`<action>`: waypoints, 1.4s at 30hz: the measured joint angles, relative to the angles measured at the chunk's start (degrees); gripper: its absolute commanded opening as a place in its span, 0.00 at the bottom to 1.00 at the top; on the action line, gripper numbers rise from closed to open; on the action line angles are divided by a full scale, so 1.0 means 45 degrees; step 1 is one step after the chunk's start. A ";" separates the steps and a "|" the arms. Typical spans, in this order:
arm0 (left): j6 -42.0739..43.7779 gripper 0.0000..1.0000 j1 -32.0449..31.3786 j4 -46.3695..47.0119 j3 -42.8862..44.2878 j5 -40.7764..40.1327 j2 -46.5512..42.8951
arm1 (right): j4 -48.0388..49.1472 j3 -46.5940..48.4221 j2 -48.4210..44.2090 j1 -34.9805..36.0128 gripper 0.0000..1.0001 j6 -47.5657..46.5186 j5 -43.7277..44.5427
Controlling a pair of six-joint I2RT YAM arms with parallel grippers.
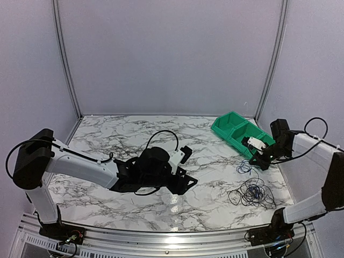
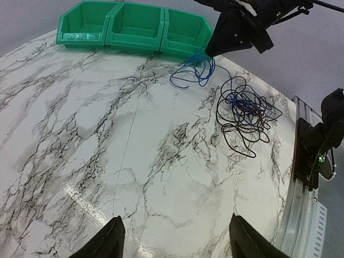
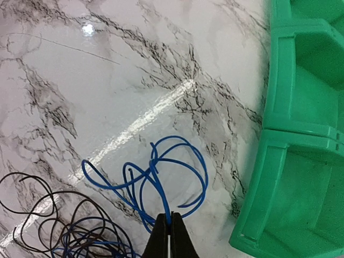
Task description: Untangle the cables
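The cables lie at the right of the marble table as a black tangle [image 1: 252, 193] [image 2: 244, 110] [image 3: 51, 223] with some blue strands in it. A small blue coil [image 1: 245, 167] [image 2: 192, 72] [image 3: 177, 166] is spread beside it, toward the bin. My right gripper [image 1: 253, 163] [image 2: 210, 52] [image 3: 170, 217] is shut on a strand of the blue coil, which runs up between its fingertips. My left gripper [image 1: 188, 183] [image 2: 177, 226] is open over bare marble near the table's middle, well left of the cables, with nothing between its fingers.
A green bin [image 1: 236, 129] [image 2: 134, 27] [image 3: 301, 161] with three compartments stands at the back right, close behind the blue coil. The metal rail [image 1: 161, 236] runs along the near edge. White walls close in the table on three sides.
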 measured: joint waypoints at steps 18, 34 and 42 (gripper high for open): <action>-0.0801 0.46 -0.0175 0.2375 0.5741 0.1350 0.5095 | -0.2798 -0.0287 -0.3215 0.2356 0.00 -0.1321 -0.1821; -0.3211 0.36 -0.0199 0.5212 0.7393 0.3633 0.7703 | -0.2914 -0.0651 -0.3512 0.2365 0.00 -0.1384 -0.2652; -0.4041 0.04 -0.0209 0.5790 0.8082 0.4133 0.8340 | -0.2589 -0.0665 -0.3497 0.2365 0.03 -0.1137 -0.2730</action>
